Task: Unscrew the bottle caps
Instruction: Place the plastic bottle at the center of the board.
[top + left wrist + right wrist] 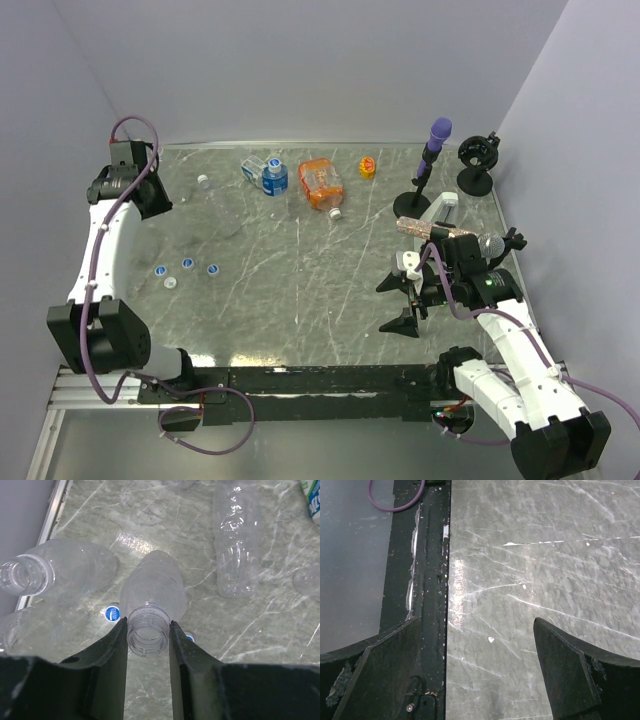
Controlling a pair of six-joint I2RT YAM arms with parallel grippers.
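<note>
Four loose bottle caps [187,263] lay on the marble table [300,300] by the left arm, three blue and one white. The left gripper [148,625] was clamped on the open neck of a clear bottle [152,590]. The right gripper [475,645] hung with its jaws wide apart above the table's near edge.

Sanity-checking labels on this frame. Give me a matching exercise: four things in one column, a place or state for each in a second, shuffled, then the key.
Things
1. left gripper
2. right gripper
3. loose blue caps
4. purple-topped stand

Places or states
A. lying on the left part of the table, off any bottle
B. open, holding nothing
C. upright at the far right
D. shut on the uncapped neck of a clear bottle

Pairs: 1-D, 2-B, 3-A, 4-C
</note>
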